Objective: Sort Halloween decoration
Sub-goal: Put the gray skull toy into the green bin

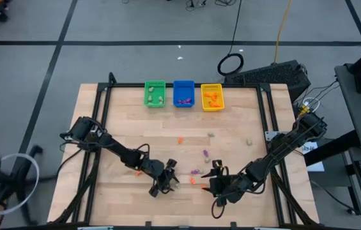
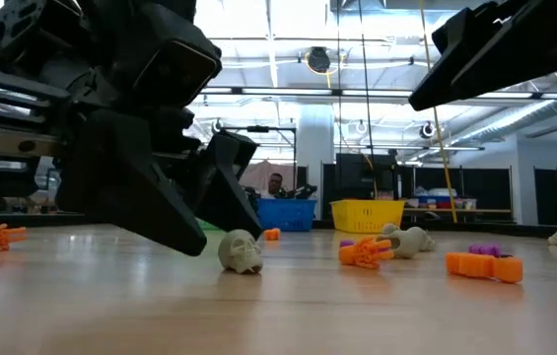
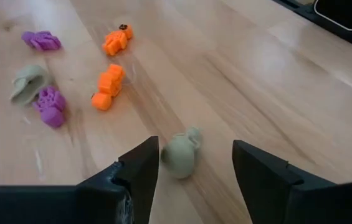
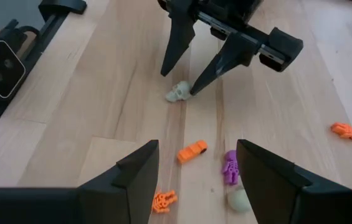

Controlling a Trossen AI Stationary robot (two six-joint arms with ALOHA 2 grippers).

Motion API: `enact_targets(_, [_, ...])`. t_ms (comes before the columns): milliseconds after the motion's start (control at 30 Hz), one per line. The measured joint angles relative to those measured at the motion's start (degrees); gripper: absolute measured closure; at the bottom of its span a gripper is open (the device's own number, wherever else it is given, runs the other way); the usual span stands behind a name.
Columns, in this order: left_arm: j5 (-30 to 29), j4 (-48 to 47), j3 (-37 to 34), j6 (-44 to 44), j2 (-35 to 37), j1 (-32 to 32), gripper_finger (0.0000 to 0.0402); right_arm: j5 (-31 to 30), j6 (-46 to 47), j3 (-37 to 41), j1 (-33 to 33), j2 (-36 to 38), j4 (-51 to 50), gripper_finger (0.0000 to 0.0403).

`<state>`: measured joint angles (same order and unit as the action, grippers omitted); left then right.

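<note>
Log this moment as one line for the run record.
left gripper: open, straddling pale skull on table | right gripper: open, empty, hovering nearby | bins: partly filled | trinkets left: several

left claw (image 1: 171,174) spread low, right claw (image 1: 216,171) open

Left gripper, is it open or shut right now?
Open: left gripper fingers stand apart around the pale skull, which rests on the table.
</note>
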<state>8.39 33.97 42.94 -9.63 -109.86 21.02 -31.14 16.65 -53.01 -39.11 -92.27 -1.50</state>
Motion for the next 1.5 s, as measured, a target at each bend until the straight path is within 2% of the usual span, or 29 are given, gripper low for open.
enact_targets(300, [0.04, 1.54, 0.0, -0.17, 0.0, -0.01, 0.0198, 0.13, -0.29, 0.0, 0.0, 0.0, 0.01, 0.0202])
enact_targets(667, [0.56, 1.71, 2.17, 0.18, -4.02, -0.75, 0.02, 0.09, -0.87, 0.0, 0.0, 0.0, 0.29, 0.0202])
enact_targets(767, [0.56, 1.37, 2.27, 0.24, -4.07, -0.88, 0.0215, 0.04, -0.9, 0.0, 0.01, 0.0, 0.33, 0.0202])
enact_targets(1167, [0.67, 0.33, 2.34, 0.22, -4.02, -0.92, 0.0326, -0.07, -0.93, 0.0, 0.0, 0.0, 0.03, 0.0202])
enact_targets(1500, [-1.7, -1.9, 2.19, 0.02, -0.09, -1.19, 0.0326, -1.94, -4.06, 0.0, 0.15, 0.16, 0.42, 0.0202])
